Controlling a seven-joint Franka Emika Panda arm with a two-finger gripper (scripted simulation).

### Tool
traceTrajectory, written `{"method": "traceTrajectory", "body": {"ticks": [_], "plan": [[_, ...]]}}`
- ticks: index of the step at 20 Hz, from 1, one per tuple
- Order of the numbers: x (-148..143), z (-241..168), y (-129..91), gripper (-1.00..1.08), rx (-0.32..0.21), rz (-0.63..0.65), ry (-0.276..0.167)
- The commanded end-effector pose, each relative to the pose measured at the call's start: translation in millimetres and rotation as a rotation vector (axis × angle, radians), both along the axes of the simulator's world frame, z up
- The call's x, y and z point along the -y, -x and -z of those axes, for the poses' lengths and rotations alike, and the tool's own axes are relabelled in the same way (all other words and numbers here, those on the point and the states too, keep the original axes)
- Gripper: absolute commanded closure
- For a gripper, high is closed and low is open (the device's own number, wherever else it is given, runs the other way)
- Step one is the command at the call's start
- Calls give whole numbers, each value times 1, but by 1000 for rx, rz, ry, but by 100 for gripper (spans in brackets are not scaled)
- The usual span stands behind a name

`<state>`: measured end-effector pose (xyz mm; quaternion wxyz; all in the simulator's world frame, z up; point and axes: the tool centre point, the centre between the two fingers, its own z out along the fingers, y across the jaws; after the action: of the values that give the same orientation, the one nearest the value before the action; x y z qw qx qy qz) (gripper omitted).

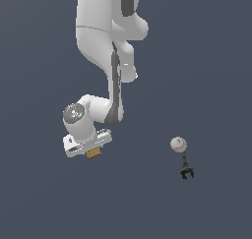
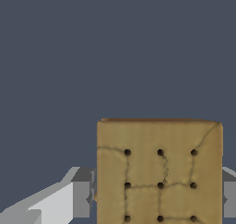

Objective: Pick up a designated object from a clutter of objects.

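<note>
The tan-brown square block (image 2: 159, 172) with a grid of dark dots fills the wrist view between my two grey fingers (image 2: 83, 193). The fingers press against its two opposite sides. In the exterior view the block (image 1: 94, 154) shows just below my white gripper (image 1: 90, 149), on the exterior view's left. The gripper is shut on the block. I cannot tell whether the block is off the surface. The grey-blue piece is out of view.
A white red-stitched baseball (image 1: 178, 144) lies on the exterior view's right, well apart from the gripper. A small black clamp-like thing (image 1: 186, 172) lies just below it. The surface is plain dark grey-blue.
</note>
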<state>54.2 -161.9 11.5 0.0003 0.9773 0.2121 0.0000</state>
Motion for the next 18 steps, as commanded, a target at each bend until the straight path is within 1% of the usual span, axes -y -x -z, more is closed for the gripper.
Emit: {"method": "traceTrajectory", "body": {"ticks": [1, 10, 14, 18], "plan": [[-1, 1, 0, 108, 0, -1, -1], [-2, -4, 0, 108, 0, 0, 0], [-8, -16, 1, 108, 0, 0, 0], [-17, -36, 3, 108, 0, 0, 0]]}}
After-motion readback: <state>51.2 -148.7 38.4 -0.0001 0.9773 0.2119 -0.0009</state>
